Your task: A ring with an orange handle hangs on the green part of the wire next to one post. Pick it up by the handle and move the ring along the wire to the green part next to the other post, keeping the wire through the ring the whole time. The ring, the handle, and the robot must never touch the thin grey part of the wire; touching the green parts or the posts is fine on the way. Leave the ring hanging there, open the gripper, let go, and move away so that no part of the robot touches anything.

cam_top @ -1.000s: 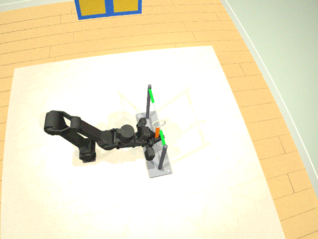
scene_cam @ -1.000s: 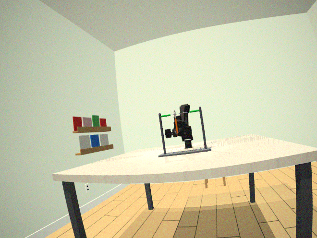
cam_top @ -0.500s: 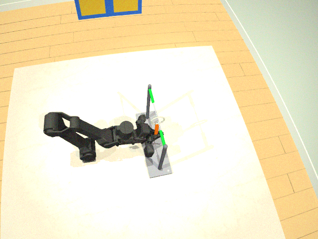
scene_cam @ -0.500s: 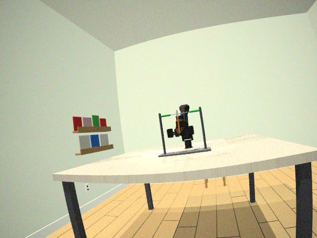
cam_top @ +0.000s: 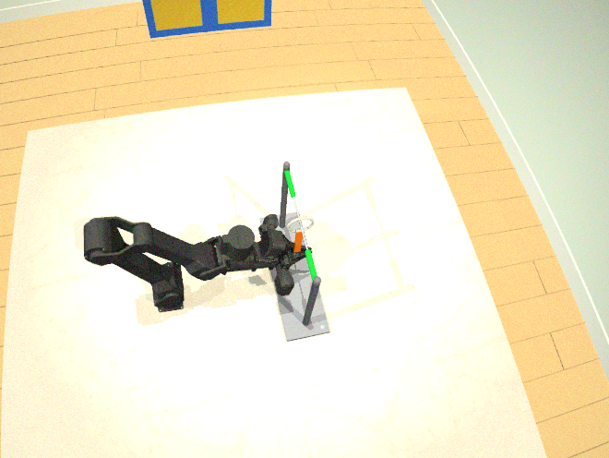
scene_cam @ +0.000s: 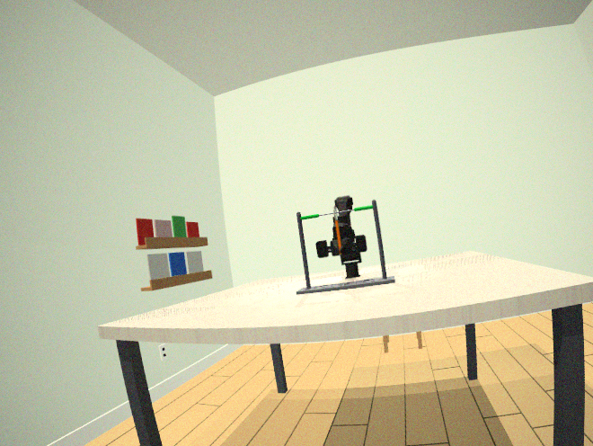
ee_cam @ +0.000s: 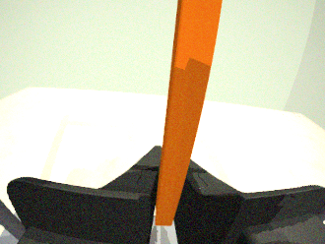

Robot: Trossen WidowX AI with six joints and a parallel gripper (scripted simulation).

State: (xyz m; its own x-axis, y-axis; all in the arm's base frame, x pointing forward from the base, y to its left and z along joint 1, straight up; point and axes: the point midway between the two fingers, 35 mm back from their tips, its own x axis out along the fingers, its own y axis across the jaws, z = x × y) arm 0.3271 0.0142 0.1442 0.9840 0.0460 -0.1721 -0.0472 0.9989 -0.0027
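My gripper (cam_top: pixel 300 251) (scene_cam: pixel 340 246) (ee_cam: pixel 163 152) is shut on the orange handle (cam_top: pixel 298 241) (scene_cam: pixel 338 234) (ee_cam: pixel 186 118), which points down from the pale ring (cam_top: pixel 312 223). The ring is around the thin grey wire (cam_top: pixel 296 206) (scene_cam: pixel 325 214), near the middle of the grey part. Whether they touch is too small to tell. One green part (cam_top: pixel 311 264) (scene_cam: pixel 309 217) meets the near post in the top view, the left one in the exterior view. The other green part (cam_top: pixel 290 185) (scene_cam: pixel 363 208) meets the opposite post. The wrist view does not show the ring.
The near post (cam_top: pixel 311 303) (scene_cam: pixel 304 252) and the far post (cam_top: pixel 283 199) (scene_cam: pixel 379 239) stand on a grey base plate (cam_top: pixel 307 333) (scene_cam: pixel 316 289) on the white table (cam_top: pixel 148 384) (scene_cam: pixel 239 316). The arm reaches over the plate, below the wire.
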